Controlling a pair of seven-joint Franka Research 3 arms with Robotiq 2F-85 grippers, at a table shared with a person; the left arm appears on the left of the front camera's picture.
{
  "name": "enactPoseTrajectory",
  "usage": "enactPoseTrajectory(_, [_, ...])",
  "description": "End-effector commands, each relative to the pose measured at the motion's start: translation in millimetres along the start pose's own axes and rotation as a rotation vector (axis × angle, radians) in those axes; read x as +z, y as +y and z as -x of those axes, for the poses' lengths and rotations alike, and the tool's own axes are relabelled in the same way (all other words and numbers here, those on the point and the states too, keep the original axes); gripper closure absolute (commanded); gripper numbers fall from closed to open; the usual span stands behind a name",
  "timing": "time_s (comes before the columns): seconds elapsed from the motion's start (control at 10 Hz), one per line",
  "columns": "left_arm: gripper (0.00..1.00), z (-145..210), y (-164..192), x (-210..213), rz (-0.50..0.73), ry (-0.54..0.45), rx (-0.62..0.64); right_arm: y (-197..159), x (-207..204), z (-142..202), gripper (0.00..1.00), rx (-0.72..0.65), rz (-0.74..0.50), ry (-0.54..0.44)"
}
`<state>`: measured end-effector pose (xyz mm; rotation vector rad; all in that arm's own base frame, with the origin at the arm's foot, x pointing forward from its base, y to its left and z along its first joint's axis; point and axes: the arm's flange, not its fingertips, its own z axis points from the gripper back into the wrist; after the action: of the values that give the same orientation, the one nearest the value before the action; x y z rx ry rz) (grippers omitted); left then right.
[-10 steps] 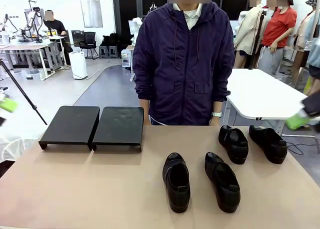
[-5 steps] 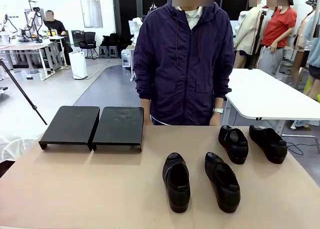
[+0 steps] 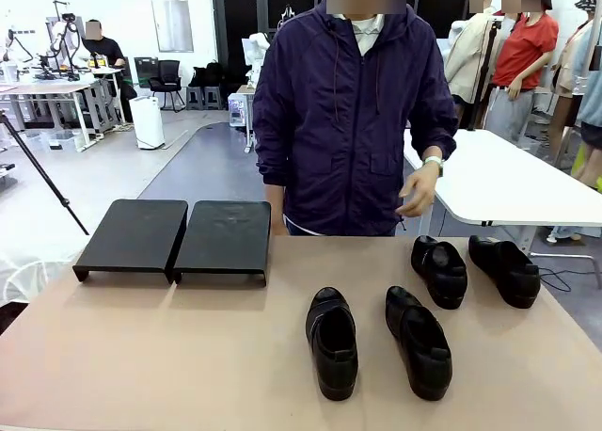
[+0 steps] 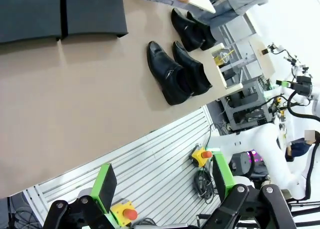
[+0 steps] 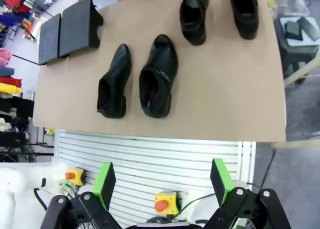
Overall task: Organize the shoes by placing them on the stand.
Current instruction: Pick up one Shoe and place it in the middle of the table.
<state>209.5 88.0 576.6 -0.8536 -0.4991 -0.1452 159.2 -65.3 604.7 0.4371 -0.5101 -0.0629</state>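
Four black slip-on shoes lie on the tan table. Two sit near the front middle, one (image 3: pixel 331 342) beside the other (image 3: pixel 418 342). A second pair (image 3: pixel 438 270) (image 3: pixel 504 269) rests at the far right. The stand is two black slanted platforms (image 3: pixel 134 235) (image 3: pixel 224 238) side by side at the far left, with bare tops. My left gripper (image 4: pixel 163 181) hangs open, high above the robot's side of the table, away from the shoes (image 4: pixel 167 74). My right gripper (image 5: pixel 162 181) is open too, high above the front edge, with the near pair (image 5: pixel 159 76) ahead and the stand (image 5: pixel 77 26) farther off.
A person in a purple jacket stands at the far edge with one hand (image 3: pixel 416 191) raised at waist height. A white table (image 3: pixel 489 177) stands behind on the right. A slatted metal base with red stop buttons (image 4: pixel 202 154) (image 5: pixel 162 205) lies below the table's front edge.
Blurred green pads at both picture edges have left the front view. The person's hand has risen from beside the table to waist height. Shoes and stand have not moved.
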Motion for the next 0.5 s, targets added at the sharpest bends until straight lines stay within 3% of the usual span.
enactPoseTrajectory(0.0, [0.0,0.0,-0.9,-0.6,0.015,-0.005,-0.018,2.6,-1.2,-1.3,0.0,0.013,-0.014,0.005])
enactPoseTrajectory(0.4, [0.0,0.0,-0.9,-0.6,0.015,-0.005,-0.018,2.6,-1.2,-1.3,0.0,0.013,-0.014,0.005])
